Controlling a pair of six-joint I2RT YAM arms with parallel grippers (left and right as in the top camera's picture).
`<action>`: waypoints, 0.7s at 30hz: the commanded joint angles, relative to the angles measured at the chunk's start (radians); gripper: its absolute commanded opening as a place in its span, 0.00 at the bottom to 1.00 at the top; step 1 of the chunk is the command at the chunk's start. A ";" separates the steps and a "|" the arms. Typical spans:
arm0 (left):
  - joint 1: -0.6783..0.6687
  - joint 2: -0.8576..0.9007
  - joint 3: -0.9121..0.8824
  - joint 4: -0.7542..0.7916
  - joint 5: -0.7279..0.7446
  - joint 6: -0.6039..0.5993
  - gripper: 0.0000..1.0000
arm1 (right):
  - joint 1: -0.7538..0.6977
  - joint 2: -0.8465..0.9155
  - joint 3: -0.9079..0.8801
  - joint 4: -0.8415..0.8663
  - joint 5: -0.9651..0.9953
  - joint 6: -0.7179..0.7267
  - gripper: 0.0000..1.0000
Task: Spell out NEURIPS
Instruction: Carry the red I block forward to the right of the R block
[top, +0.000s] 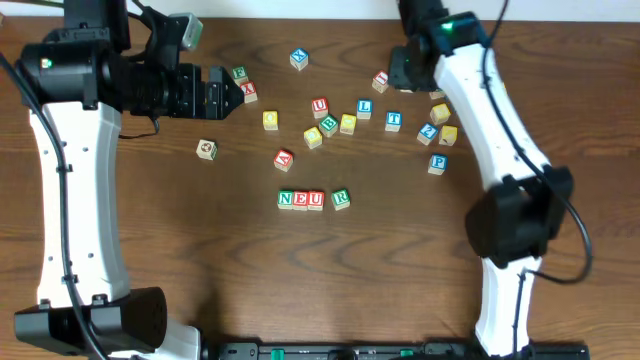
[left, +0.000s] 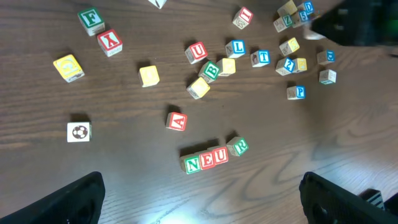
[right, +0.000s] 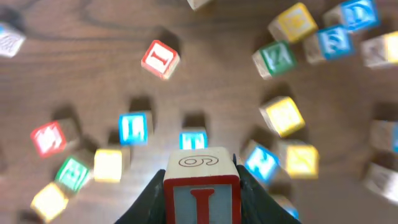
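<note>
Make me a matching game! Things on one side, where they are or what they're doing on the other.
1. green letter R wooden cube
2. soccer-ball picture wooden cube
3. right tool
4. left tool

a. open, holding nothing
b. beside the N-E-U row
c. shut on a red letter I wooden cube
d. alone, away from other cubes

Pairs: 1-b, 2-d, 3-c, 4-a

wooden table (top: 200, 260); stray cubes: red a (top: 284, 158), blue l (top: 364, 106), blue t (top: 393, 120), ball-picture cube (top: 206, 149).

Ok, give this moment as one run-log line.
word: NEU row set, R cube beside | right claw: shut on I cube | left claw: open | P cube: loose
</note>
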 joint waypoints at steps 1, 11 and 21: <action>0.003 -0.008 0.016 -0.003 0.009 0.014 0.98 | 0.018 -0.059 0.003 -0.075 -0.029 -0.013 0.21; 0.003 -0.008 0.016 -0.003 0.009 0.014 0.98 | 0.083 -0.083 -0.018 -0.255 -0.036 -0.013 0.07; 0.003 -0.008 0.016 -0.003 0.009 0.014 0.98 | 0.200 -0.083 -0.198 -0.184 -0.037 -0.012 0.01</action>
